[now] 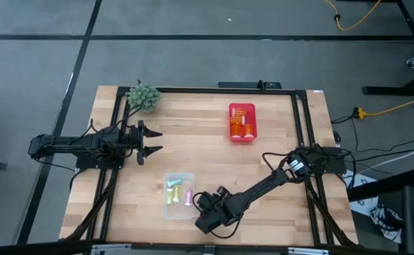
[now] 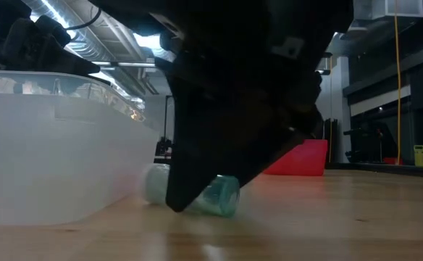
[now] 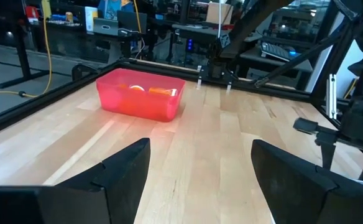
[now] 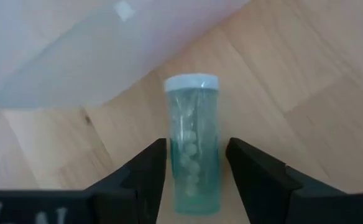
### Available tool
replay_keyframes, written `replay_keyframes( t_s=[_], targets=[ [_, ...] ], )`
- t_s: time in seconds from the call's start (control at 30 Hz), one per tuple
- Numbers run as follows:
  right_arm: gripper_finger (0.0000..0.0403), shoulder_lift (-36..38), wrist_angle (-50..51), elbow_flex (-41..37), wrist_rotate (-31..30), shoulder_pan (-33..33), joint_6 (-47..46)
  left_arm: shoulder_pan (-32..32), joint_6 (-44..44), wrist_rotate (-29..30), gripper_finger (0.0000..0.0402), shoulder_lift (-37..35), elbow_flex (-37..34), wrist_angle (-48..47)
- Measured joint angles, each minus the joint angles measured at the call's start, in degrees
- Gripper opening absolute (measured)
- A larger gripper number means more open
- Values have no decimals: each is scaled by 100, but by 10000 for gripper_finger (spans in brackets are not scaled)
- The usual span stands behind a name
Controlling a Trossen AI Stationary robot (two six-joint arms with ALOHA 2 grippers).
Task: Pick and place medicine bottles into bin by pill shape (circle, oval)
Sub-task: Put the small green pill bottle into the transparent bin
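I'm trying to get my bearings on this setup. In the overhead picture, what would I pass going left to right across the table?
Left gripper, open, waiting by the spiky green ball → clear bin holding pastel bottles → right gripper, beside that bin, around a bluish-green bottle → red bin with orange bottles.

— What can't you make out?
— My right gripper point(image 2: 197, 199) blocks the upper middle of the low view; the teal bottle point(image 2: 215, 196) shows only at lower centre.
— The bins?
— Bottles in the clear bin point(image 1: 179, 196) are too small to tell pill shapes.
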State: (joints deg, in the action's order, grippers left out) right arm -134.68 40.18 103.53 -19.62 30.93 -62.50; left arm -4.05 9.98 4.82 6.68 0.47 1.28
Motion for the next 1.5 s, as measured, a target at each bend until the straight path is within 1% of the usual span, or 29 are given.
replay_keyframes(
  t_s=[0.13,0.27,0.4,0.47,0.67,0.73,0.8,0.87,1.0,1.1,1.17,1.27,1.37,1.5],
  targets=[
    [166,31,169,-11,21,-1,197,0,0,0,273,0,0,0],
    [126,44,409,-11,-30,-4,212,0,0,0,273,0,2,0],
    [92,62,597,-6,-293,-26,217,1,0,0,273,0,1,0],
    [88,44,864,105,-514,-65,222,1,0,0,273,0,2,0],
    [105,44,2390,915,-1713,-187,-107,2,0,0,273,0,0,0],
    [107,43,2528,1174,-1979,-224,-51,1,0,0,273,0,1,0],
    [108,42,2342,1416,-2122,-253,302,2,0,0,273,0,0,0],
    [108,42,1874,1592,-2054,-284,895,1,0,0,273,0,2,0],
    [109,42,568,1665,-1355,-346,2251,2,0,2,273,0,0,0],
    [109,47,-314,1608,-852,-385,2868,1,-1,1,273,0,1,0],
    [109,53,-708,1509,-730,-399,3035,2,0,1,273,0,1,0],
    [109,53,-980,1424,-771,-414,3082,1,-1,0,273,0,2,0],
    [109,53,-969,1422,-771,-442,2861,2,-2,0,273,0,1,0],
    [109,53,-957,1416,-771,-443,2853,2,-32,0,273,0,0,0]
  ],
)
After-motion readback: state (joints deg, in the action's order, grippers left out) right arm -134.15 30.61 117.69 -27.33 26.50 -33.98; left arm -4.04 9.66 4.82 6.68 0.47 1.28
